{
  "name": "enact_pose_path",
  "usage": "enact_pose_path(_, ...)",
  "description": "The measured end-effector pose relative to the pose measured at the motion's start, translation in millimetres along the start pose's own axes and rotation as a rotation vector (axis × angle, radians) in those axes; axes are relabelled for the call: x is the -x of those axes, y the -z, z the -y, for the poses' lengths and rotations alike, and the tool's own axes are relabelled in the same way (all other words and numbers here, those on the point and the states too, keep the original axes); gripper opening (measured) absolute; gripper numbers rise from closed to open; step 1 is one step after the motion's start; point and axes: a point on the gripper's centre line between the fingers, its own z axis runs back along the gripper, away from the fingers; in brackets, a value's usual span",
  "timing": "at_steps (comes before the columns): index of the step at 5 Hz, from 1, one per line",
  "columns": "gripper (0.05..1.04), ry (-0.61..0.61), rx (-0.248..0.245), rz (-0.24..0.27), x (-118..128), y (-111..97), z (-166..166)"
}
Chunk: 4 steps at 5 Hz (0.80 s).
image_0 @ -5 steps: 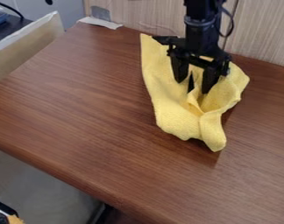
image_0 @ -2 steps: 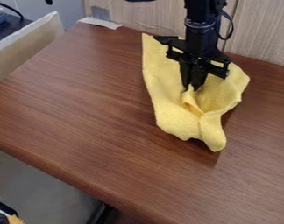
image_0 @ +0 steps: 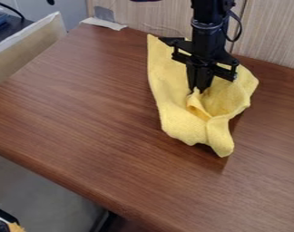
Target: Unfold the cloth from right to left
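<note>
One black pincer (image_0: 198, 90) pinched around a fold of plain yellow cloth (image_0: 179, 112).

Soft, fairly bright light is falling over the desk (image_0: 71, 104), and a faint pale sheen is spreading across its left part. 1 soft shadow is lying by the lower tip of the yellow cloth (image_0: 173, 108), and 1 more is darkening the wood beside its right edge. Gentle shading is filling its folds, while the fingers (image_0: 203, 79) are looking nearly black. The wall (image_0: 271, 36) is catching light evenly
</note>
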Motion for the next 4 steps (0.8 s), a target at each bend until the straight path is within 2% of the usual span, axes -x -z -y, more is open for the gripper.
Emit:
enact_pose_path(1, 0.064, -0.027, -0.014, 0.061, -1.8, -24.6, -7.5)
enact_pose_path(3, 0.064, -0.134, -0.016, 0.116, 5.7, -54.0, -45.3)
enact_pose_path(4, 0.064, -0.217, -0.019, 0.126, 19.2, -61.2, -72.5)
